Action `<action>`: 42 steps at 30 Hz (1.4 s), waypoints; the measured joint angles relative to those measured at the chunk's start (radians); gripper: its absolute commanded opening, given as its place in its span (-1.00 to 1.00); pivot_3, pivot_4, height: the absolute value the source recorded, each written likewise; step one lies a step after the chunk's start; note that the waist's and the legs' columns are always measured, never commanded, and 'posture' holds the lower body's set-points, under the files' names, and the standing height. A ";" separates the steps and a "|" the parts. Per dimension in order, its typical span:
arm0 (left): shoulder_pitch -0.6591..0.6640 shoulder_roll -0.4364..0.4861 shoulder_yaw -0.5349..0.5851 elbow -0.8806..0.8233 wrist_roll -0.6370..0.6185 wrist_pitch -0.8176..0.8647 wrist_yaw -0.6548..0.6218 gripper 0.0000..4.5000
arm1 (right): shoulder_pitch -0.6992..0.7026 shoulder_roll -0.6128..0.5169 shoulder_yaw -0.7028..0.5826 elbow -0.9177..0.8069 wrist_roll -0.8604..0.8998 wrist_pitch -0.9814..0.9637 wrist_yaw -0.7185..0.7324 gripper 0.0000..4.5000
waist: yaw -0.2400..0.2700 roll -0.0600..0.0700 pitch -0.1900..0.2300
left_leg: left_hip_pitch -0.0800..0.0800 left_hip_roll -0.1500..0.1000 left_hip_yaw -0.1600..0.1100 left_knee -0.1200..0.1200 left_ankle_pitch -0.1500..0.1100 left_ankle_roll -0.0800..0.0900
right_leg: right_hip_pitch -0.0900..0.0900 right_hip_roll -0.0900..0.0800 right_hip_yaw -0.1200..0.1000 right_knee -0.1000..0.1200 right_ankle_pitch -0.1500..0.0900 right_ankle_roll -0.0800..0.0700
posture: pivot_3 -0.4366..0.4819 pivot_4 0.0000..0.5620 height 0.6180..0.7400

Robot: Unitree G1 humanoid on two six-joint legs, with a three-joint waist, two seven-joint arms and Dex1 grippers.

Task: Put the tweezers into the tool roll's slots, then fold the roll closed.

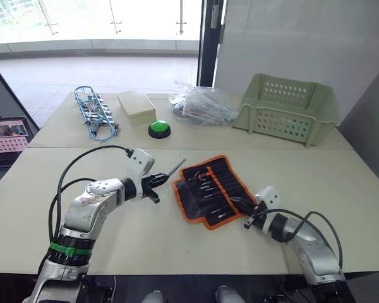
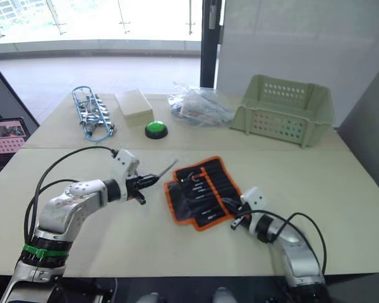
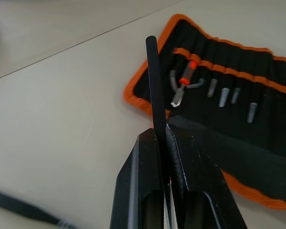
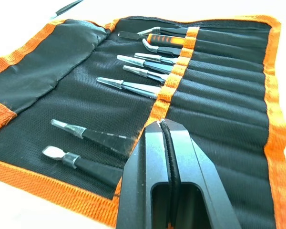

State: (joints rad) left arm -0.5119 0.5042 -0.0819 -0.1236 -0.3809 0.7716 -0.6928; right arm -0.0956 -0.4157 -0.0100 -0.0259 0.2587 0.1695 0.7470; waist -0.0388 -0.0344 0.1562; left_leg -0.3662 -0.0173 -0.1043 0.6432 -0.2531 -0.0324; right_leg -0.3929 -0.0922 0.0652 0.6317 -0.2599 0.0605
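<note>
The left pincer (image 1: 156, 184) hangs above the pale desk (image 1: 145, 243), its black fingers pressed together on one slim black pointed tweezer (image 1: 175, 168), whose free end juts forward toward the near orange edge of the tool roll. The black fabric tool roll with bright orange edging (image 1: 210, 189) lies open and flat just ahead of that pincer, several tweezers already seated in the narrow stitched fabric slots (image 4: 214, 62) across its inner face. The right pincer (image 1: 249, 213) sits low at the roll's opposite edge, fingers pressed together on the orange-trimmed fabric, apparently pinning it down.

The insertion step appears under way, with the fold not yet begun. The risk lies in the tweezer's thin, hard body: pinched near one end, it may pivot or slip as its tip meets the soft pocket mouth. It could also snag the orange band, or push the roll across the desk if the right pincer's hold gives.
</note>
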 measured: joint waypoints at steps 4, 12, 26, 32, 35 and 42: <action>-0.060 0.004 -0.090 -0.001 -0.002 0.015 -0.076 -0.98 | 0.045 0.001 -0.003 -0.067 0.000 0.031 -0.034 -1.00 | -0.001 0.000 0.000 | 0.000 0.000 0.000 0.000 0.000 0.000 | 0.000 0.000 0.000 0.000 0.000 0.000 | -0.05 -0.47 1.00; -0.139 0.038 -0.258 0.044 0.059 0.035 -0.195 -0.98 | 0.105 0.043 0.008 -0.138 -0.010 0.055 -0.107 -1.00 | -0.002 0.001 0.001 | -0.002 0.000 0.000 0.001 0.000 0.000 | -0.002 0.000 0.000 0.000 0.000 0.000 | -0.05 -0.47 1.00; -0.188 0.004 -0.379 0.145 0.180 -0.010 -0.259 -0.98 | 0.098 0.041 0.019 -0.132 -0.011 0.054 -0.119 -1.00 | -0.004 0.001 0.001 | -0.001 0.000 0.000 0.002 0.000 0.000 | -0.001 0.001 0.000 0.001 0.000 0.000 | -0.05 -0.47 1.00; -0.243 -0.071 -0.402 0.218 0.223 -0.049 -0.262 -0.98 | 0.091 0.035 0.022 -0.127 -0.011 0.054 -0.114 -1.00 | -0.005 0.001 0.001 | -0.001 0.000 0.000 0.002 0.000 0.000 | -0.001 0.001 0.000 0.001 0.000 0.000 | -0.05 -0.47 1.00; -0.264 -0.110 -0.406 0.269 0.242 -0.070 -0.259 -0.98 | 0.082 0.028 0.022 -0.117 -0.011 0.052 -0.108 -1.00 | -0.004 0.001 0.001 | -0.001 0.000 0.000 0.003 0.000 0.000 | -0.001 0.001 0.000 0.002 0.000 0.000 | -0.05 -0.47 1.00; -0.279 -0.203 -0.415 0.381 0.305 -0.185 -0.246 -0.98 | 0.079 0.020 0.024 -0.101 -0.011 0.031 -0.097 -1.00 | -0.002 0.001 0.001 | -0.001 0.000 0.000 0.004 0.000 0.000 | 0.000 0.001 0.000 0.001 0.000 0.000 | -0.05 -0.47 1.00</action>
State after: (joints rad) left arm -0.7905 0.3011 -0.4973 0.2574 -0.0761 0.5868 -0.9385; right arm -0.0170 -0.3952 0.0138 -0.1273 0.2479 0.2010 0.6502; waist -0.0404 -0.0330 0.1568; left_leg -0.3673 -0.0175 -0.1043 0.6468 -0.2529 -0.0319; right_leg -0.3928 -0.0914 0.0653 0.6332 -0.2600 0.0608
